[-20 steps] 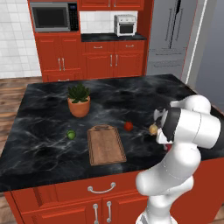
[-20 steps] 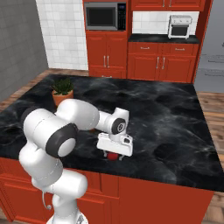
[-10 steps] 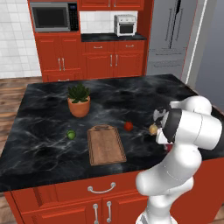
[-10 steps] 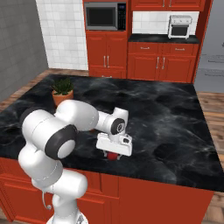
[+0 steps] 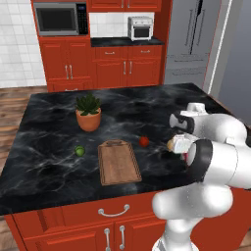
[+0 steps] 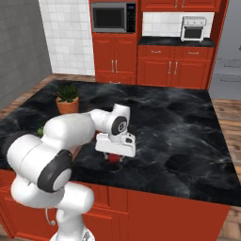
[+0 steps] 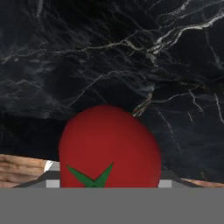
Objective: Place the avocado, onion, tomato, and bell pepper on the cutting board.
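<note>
A red tomato (image 7: 109,144) with a green star-shaped calyx sits right in front of the hand camera, between the fingers of my gripper (image 6: 113,154), and hides the fingertips. The hand hangs low over the black counter with the tomato (image 6: 113,158) under it, near the right front edge. A tan onion (image 5: 170,144) lies just beside the hand. The brown cutting board (image 5: 117,162) lies bare to the left. A second small red item (image 5: 143,141), likely the bell pepper, rests off its far right corner. The green avocado (image 5: 79,150) sits left of the board.
A potted plant (image 5: 88,113) in a terracotta pot stands behind the board. The black marble island counter (image 5: 49,122) drops off close to the gripper at its front edge (image 6: 155,190). Red cabinets, a microwave and a fridge line the far wall.
</note>
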Controlling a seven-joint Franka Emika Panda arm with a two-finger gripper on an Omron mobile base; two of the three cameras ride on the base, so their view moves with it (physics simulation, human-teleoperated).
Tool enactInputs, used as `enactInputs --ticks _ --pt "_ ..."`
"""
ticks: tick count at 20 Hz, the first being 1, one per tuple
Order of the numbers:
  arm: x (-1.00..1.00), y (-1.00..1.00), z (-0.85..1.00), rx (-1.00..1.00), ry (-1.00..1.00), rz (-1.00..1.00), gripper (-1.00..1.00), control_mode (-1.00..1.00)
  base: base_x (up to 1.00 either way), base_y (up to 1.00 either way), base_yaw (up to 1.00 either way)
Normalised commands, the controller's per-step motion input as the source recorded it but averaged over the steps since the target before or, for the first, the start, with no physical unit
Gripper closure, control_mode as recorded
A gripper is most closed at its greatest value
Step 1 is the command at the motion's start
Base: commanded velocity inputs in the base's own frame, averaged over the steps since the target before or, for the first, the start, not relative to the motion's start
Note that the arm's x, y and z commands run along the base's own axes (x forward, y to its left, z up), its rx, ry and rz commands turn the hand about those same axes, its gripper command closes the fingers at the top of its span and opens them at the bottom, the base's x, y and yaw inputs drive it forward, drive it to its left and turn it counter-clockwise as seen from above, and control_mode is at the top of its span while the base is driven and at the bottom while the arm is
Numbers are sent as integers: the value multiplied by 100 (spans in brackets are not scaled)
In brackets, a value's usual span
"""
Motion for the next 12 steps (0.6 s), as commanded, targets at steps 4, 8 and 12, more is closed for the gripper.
enactInputs --ticks 4,8,12 --pt "-6 71 65 -5 -7 8 100 -100 0 0 0" --pt "0 76 50 -5 -2 9 100 -100 0 0 0" --pt "0 78 31 -4 0 10 100 -100 0 0 0"
